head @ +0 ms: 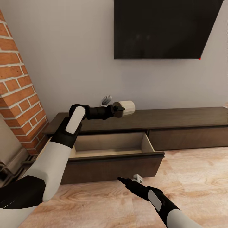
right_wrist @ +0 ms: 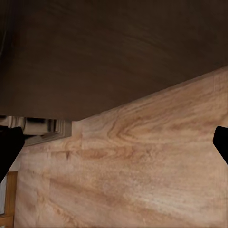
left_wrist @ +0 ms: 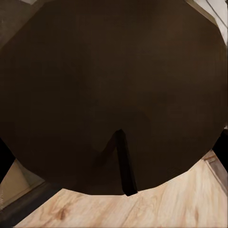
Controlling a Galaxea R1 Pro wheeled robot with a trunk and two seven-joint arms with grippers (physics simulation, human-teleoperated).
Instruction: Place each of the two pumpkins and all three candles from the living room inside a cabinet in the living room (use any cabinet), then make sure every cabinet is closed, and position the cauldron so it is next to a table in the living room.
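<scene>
My left gripper is shut on a pale beige candle, held tipped on its side just above the top of the long dark-brown cabinet. In the left wrist view the candle's end looms dark and close, with a thin wick line. Below it, the cabinet's left drawer stands pulled out, and the part of its pale interior that shows is bare. My right gripper hangs open low over the floor, just in front of the drawer front; its fingers are spread wide.
A brick fireplace rises at the left beside the cabinet. A black TV hangs on the grey wall above. Light wood floor stretches out to the right in front of the shut drawer fronts.
</scene>
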